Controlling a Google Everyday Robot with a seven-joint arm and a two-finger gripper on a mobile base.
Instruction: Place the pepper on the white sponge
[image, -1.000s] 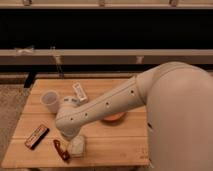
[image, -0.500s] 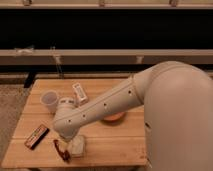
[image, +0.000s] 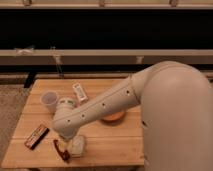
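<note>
The arm reaches from the right across the tabletop (image: 115, 146) toward its front-left corner. The claw (image: 68, 141) hangs low there, mostly hidden under the wrist, its fingers spread and holding nothing. The pepper (image: 61, 150) lies on the tabletop just left of the white sponge (image: 78, 146). A dark bar (image: 36, 136) lies further left, and a white cup (image: 49, 101) and an orange bowl (image: 114, 118) stand behind.

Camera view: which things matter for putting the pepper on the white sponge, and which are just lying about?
Job: pepper, front-left of the table; white sponge, just right of it; pincer, low over both.
Lying about: white cup; dark bar; orange bowl, partly behind the arm; white packet at the back.
</note>
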